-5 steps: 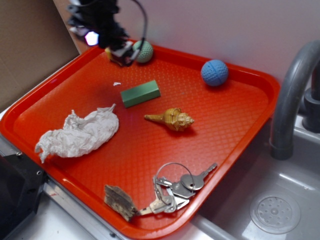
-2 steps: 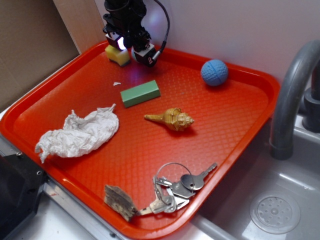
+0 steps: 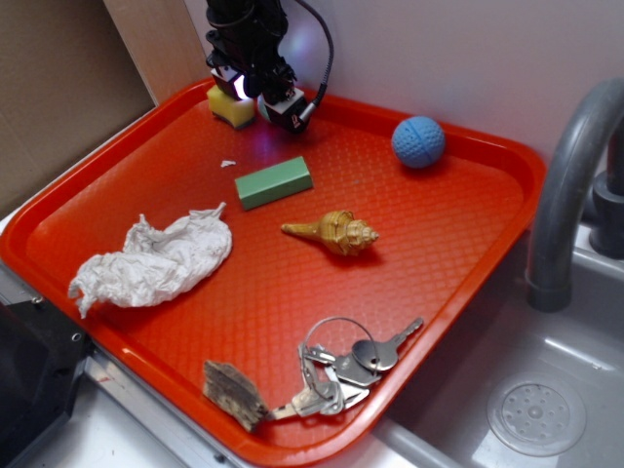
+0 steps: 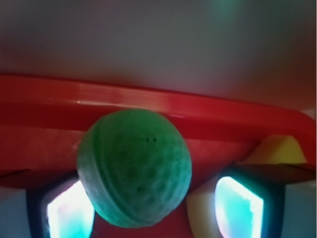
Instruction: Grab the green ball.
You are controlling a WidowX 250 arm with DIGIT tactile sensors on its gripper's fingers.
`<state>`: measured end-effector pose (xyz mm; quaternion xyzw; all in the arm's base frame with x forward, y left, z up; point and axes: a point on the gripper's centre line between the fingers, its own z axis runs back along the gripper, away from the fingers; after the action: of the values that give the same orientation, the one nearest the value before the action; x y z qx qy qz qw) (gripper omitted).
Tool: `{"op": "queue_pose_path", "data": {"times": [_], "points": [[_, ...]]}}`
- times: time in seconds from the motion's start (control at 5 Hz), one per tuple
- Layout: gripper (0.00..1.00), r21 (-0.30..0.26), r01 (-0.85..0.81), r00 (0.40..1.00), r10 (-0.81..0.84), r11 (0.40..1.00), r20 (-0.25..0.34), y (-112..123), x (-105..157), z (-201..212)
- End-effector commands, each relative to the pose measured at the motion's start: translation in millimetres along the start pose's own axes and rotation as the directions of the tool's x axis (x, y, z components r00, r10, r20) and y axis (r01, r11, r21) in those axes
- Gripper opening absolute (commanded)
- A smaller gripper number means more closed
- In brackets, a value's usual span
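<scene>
Lying in the red tray [image 3: 458, 253] from lower frame upward: keys [image 3: 349, 369], crumpled tissue [image 3: 156, 258], shell [image 3: 334, 232], green block [image 3: 274, 182], blue ball [image 3: 418, 141]. Sitting at upper left, yellow sponge [image 3: 227, 107]. Filling the wrist view's centre, green ball [image 4: 134, 167], round, no long axis. Straddling it near the far rim, tool [image 4: 153, 208]; apart, not clamped.

A red plastic tray [image 3: 458, 263] sits beside a grey sink [image 3: 546, 390] with a curved grey faucet [image 3: 570, 185]. On the tray lie a blue dimpled ball [image 3: 418, 142], a green rectangular block [image 3: 274, 182], a golden seashell [image 3: 334, 232], a crumpled white tissue [image 3: 154, 258], a bunch of keys [image 3: 341, 369] and a yellow sponge [image 3: 228, 105] near the far rim.
</scene>
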<state>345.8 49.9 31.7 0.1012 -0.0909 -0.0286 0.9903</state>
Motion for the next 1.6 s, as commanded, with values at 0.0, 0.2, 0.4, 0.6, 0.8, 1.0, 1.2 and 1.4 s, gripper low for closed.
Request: {"op": "queue_pose_path", "data": {"times": [0.0,0.2,0.4,0.6,0.8,1.0,1.2,1.4], "points": [[0.00,-0.012,0.017,0.999,-0.016,1.000,0.027,-14,2,9],[0.00,-0.005,0.016,1.000,-0.016,1.000,0.027,-12,3,3],[0.00,-0.002,0.009,1.000,-0.009,1.000,0.028,-11,2,4],[0.00,-0.012,-0.015,1.000,0.016,1.000,0.018,-5,0,12],[0.00,-0.048,-0.049,0.998,0.050,0.998,0.027,2,-5,32],[0.00,-0.055,-0.078,0.996,0.080,0.995,0.042,9,-12,52],[0.00,-0.120,-0.109,0.993,0.113,0.987,0.029,19,-30,87],[0.00,-0.156,-0.211,0.977,0.208,0.965,-0.040,25,-48,141]]}}
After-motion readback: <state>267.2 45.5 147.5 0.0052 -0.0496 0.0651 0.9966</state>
